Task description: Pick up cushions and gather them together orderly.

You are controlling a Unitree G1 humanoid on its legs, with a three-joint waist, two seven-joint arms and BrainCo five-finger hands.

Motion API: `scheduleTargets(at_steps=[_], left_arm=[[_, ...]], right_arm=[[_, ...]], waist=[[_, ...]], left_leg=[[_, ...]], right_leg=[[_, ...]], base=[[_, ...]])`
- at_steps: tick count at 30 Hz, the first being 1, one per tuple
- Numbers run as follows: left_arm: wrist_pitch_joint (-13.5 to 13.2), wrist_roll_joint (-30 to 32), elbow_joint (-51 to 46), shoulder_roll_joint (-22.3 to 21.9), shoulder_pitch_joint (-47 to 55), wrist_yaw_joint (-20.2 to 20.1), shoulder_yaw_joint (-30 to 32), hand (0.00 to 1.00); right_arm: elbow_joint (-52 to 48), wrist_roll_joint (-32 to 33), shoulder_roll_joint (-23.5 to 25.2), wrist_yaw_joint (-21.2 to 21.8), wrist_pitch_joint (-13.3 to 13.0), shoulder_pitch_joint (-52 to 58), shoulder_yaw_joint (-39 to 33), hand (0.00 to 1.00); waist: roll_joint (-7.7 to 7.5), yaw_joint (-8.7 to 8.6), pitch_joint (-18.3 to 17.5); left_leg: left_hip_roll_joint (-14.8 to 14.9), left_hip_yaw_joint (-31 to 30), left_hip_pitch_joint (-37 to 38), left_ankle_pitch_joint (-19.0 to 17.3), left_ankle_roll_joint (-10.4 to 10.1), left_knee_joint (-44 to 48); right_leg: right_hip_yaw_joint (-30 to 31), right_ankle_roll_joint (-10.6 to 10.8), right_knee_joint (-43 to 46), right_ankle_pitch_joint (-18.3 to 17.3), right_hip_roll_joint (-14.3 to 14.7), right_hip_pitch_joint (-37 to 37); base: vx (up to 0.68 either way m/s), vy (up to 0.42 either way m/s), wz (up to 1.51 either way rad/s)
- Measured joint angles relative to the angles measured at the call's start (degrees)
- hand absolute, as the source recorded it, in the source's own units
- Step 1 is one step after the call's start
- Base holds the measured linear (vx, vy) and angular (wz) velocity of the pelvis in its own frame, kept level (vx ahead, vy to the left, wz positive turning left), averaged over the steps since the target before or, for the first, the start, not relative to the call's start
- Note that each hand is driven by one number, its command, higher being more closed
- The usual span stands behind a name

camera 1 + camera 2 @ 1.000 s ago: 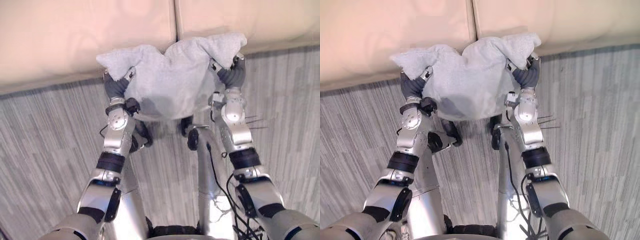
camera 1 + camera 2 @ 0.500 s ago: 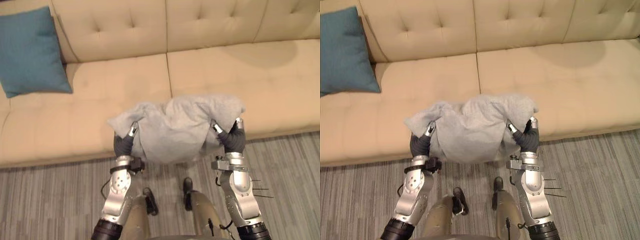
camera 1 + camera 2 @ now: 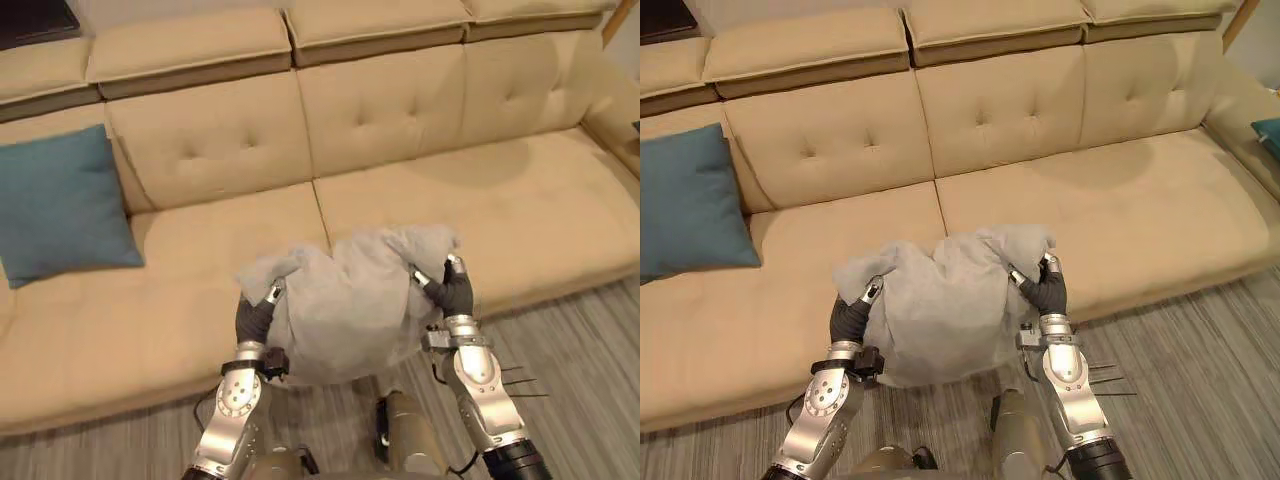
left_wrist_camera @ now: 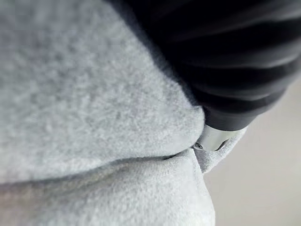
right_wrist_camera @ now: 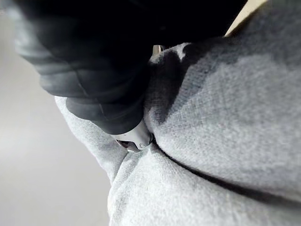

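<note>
Carry the grey cushion (image 3: 345, 300) level toward the blue cushion (image 3: 60, 205) with equal pull on both ends, so it neither sags nor twists, and set it just beside. It hangs well right of the blue cushion, between left hand (image 3: 255, 318) and right hand (image 3: 452, 292). Both hands' fingers (image 4: 214, 138) pinch bunched cloth.

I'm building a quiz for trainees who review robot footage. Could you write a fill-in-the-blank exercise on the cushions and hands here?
The held cushion is ___ in colour.
The number of hands gripping it is ___: the left hand and the right hand.
The blue cushion leans at the sofa's ___ end.
Missing words: grey; two; left.
</note>
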Motion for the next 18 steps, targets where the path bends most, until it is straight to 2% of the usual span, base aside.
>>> scheduleTargets(at_steps=[1, 2, 3, 4, 6, 7, 8, 10, 11, 13, 14, 15, 16, 17, 18], left_arm=[[0.03, 0.00, 0.00, 0.85, 0.07, -0.07, -0.14, 1.00], [0.08, 0.00, 0.02, 1.51, 0.20, -0.23, -0.45, 1.00], [0.21, 0.04, 0.58, 0.94, 0.62, -0.52, -0.76, 1.00], [0.72, 0.12, 1.31, -0.42, 1.15, -1.22, -1.05, 1.00], [0.79, 0.40, 2.24, -0.97, 0.93, -1.64, -1.03, 1.00], [0.92, 0.39, 3.08, -1.20, 0.29, -1.93, -1.01, 1.00], [1.01, 0.37, 4.25, -1.52, -0.10, -2.49, -0.98, 1.00], [1.00, 0.37, 4.77, -1.85, 0.07, -3.11, -1.00, 1.00], [0.96, 0.37, 4.77, -2.06, -0.24, -3.71, -0.99, 1.00], [0.97, 0.38, 4.76, -2.55, -1.63, -4.24, -1.00, 1.00], [1.00, 0.39, 4.77, -2.80, -2.33, -4.25, -1.03, 1.00], [0.99, 0.41, 4.76, -3.07, -2.33, -4.23, -1.04, 1.00], [0.99, 0.41, 4.78, -3.08, -2.37, -4.15, -1.03, 1.00], [0.97, 0.41, 4.82, -2.00, -2.77, -4.01, -0.99, 1.00], [0.99, 0.41, 4.82, -1.65, -3.02, -4.01, -0.99, 1.00]], right_arm=[[0.01, 0.00, -0.43, 0.45, 0.45, 0.52, 0.02, 1.00], [0.00, -0.01, -0.81, 0.54, 0.67, 1.01, 0.06, 1.00], [0.01, -0.01, -1.66, 0.81, 0.90, 1.99, 0.05, 1.00], [0.01, 0.00, -2.90, 1.18, 1.46, 2.53, 0.05, 1.00], [-0.01, -0.01, -3.16, 1.22, 2.25, 2.69, -0.05, 1.00], [-0.07, 0.00, -3.32, 1.22, 2.26, 2.70, -0.28, 1.00], [-0.29, 0.02, -3.49, 1.22, 2.26, 2.70, -0.44, 1.00], [-1.66, 0.04, -3.59, 1.22, 1.97, 2.68, -0.75, 1.00], [-3.20, 0.04, -3.57, 1.22, 1.60, 2.67, -1.32, 1.00], [-4.40, 0.04, -3.54, 1.22, 0.63, 2.26, -2.57, 1.00], [-4.28, 0.02, -3.58, 1.21, 0.48, 1.50, -2.97, 1.00], [-4.24, -0.12, -3.66, 1.19, 0.49, 1.32, -3.02, 1.00], [-3.98, -0.33, -3.37, 1.14, 0.51, 1.24, -3.05, 1.00], [-3.71, -0.41, -1.49, 1.01, 0.59, 1.31, -3.07, 1.00], [-3.71, -0.44, -0.87, 1.01, 0.59, 1.25, -3.14, 1.00]], waist=[[-0.33, -0.27, -0.22], [-0.82, -0.33, -0.28], [-0.05, -0.41, -0.45], [2.42, -0.27, -1.11], [2.82, -0.56, -1.21], [2.82, -0.46, -1.20], [2.72, -0.14, -1.14], [2.73, 0.25, -1.16], [2.83, 0.35, -1.25], [2.93, 0.82, -1.33], [2.97, 1.20, -1.35], [3.50, 1.37, -1.63], [4.33, 1.62, -2.06], [2.64, 1.53, -2.20], [1.98, 1.54, -2.14]], left_leg=[[-0.41, -0.72, 0.14, 0.30, -1.58, -0.68], [-0.86, -1.49, 0.69, -0.15, -2.69, -0.62], [-0.45, -2.86, 1.57, -1.18, -4.20, -0.33], [1.90, -4.24, 1.56, -0.42, -5.56, 0.15], [3.79, -7.58, -0.13, 1.75, -6.79, 5.65], [5.28, -9.13, -2.86, 3.95, -6.49, 12.46], [6.97, -9.84, -6.28, 8.23, -5.67, 20.34], [8.21, -9.19, -9.94, 8.16, -4.71, 28.03], [8.17, -7.91, -12.67, 7.13, -3.31, 28.51], [7.19, -6.72, -16.21, 5.83, -1.47, 23.34], [5.84, -6.70, -17.24, 6.52, -1.67, 15.61], [5.60, -6.69, -17.14, 9.54, -1.89, 10.12], [5.87, -6.73, -16.73, 10.46, -1.03, 5.58], [4.23, -6.34, -16.74, 11.13, -0.56, 3.46], [3.34, -6.01, -16.75, 11.44, -0.09, 2.81]], right_leg=[[0.60, 0.33, -10.19, 4.47, 0.62, 0.93], [1.37, 0.02, -14.42, 7.85, 0.58, 1.61], [1.96, -0.92, -13.62, 13.73, 0.92, 2.01], [0.07, -1.92, -10.45, 10.94, 2.11, 1.67], [-2.17, -3.55, -7.66, 8.16, 2.85, 2.40], [-3.14, -4.23, -7.90, 7.35, 3.31, 4.04], [-3.82, -4.53, -9.94, 7.15, 3.59, 7.15], [-4.35, -4.50, -14.97, 7.28, 3.29, 12.43], [-4.78, -4.25, -17.09, 7.58, 2.83, 14.04], [-5.31, -3.48, -19.52, 8.55, 2.16, 14.73], [-5.26, -2.71, -20.38, 9.14, 1.94, 14.66], [-5.08, -2.27, -20.89, 9.45, 2.51, 14.66], [-4.63, -1.72, -21.50, 9.74, 3.68, 14.54], [-3.82, -1.15, -21.62, 10.18, 2.76, 13.52], [-3.54, -1.04, -21.59, 10.22, 2.00, 13.10]], base=[[0.28, -0.162, 0.41], [0.35, -0.209, 0.46], [0.38, -0.211, 0.37], [0.40, -0.198, 0.36], [0.39, -0.183, 0.31], [0.43, -0.236, 0.26], [0.34, -0.185, 0.22], [0.26, -0.087, 0.17], [0.21, -0.018, 0.19], [0.13, 0.065, 0.16], [0.10, 0.144, 0.01], [0.09, 0.205, -0.18], [0.07, 0.210, -0.11], [0.06, 0.178, -0.04], [0.02, 0.124, 0.09]])
